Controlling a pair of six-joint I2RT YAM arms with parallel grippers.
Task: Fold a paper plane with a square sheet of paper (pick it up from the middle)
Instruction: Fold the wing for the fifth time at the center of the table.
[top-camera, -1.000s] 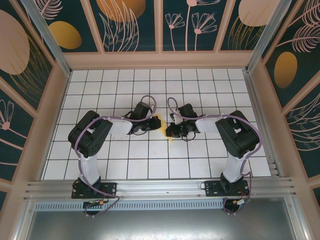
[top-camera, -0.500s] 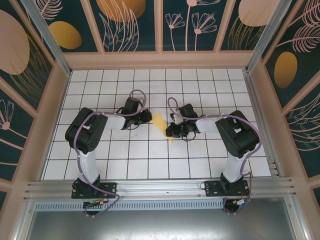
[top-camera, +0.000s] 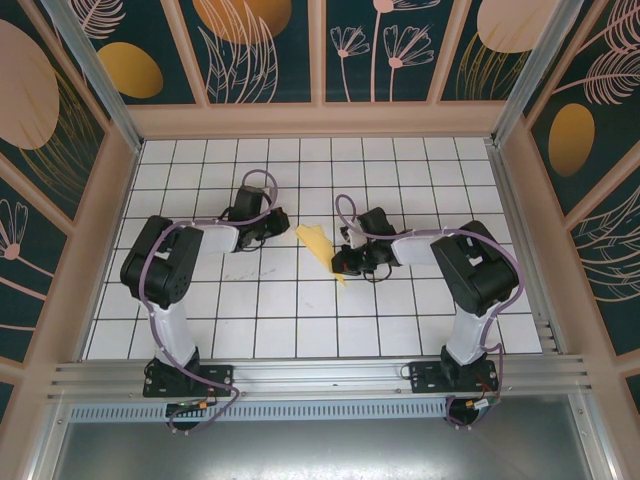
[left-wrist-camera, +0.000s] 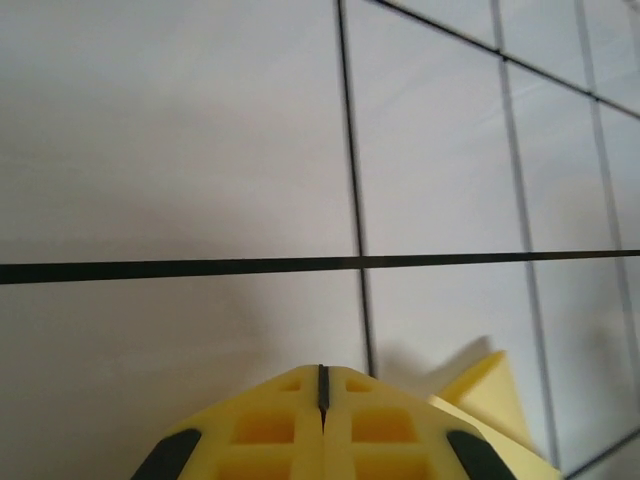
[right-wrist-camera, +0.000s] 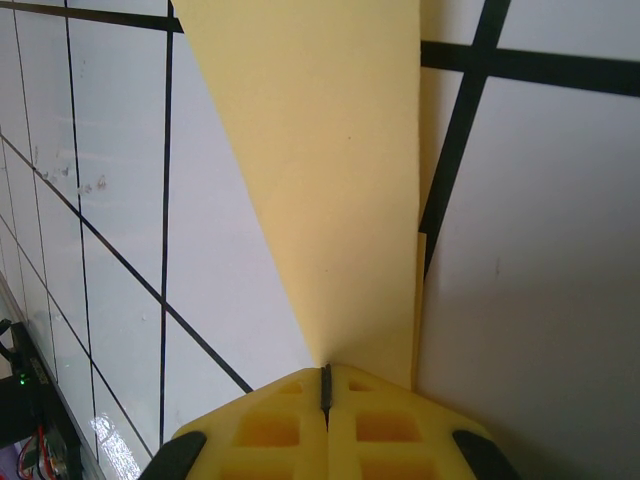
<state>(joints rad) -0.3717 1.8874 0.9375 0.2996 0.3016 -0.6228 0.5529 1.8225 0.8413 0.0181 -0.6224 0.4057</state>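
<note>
The pale-yellow paper is folded into a slim pointed dart, the paper plane (top-camera: 316, 246). It lies on the white tiles between the two arms, wide end far left and point near right. My right gripper (top-camera: 343, 277) is shut, with its tips down on the plane's narrow end. In the right wrist view the plane (right-wrist-camera: 330, 180) fans out from the closed right gripper (right-wrist-camera: 325, 372), and a lower layer peeks out along its right edge. My left gripper (top-camera: 283, 224) is shut and holds nothing, just left of the plane. A corner of the plane (left-wrist-camera: 492, 388) shows beside the left gripper (left-wrist-camera: 322, 374).
The white tiled floor (top-camera: 300, 320) has black grid lines and is boxed in by patterned walls (top-camera: 320, 60). A metal rail (top-camera: 320, 375) runs along the near edge, and the arm bases stand on it. Bare tiles lie in front of and behind the arms.
My left gripper has pulled back to the left, off the paper, and now stands apart from it. The plane shows more fully. The right arm has not moved.
</note>
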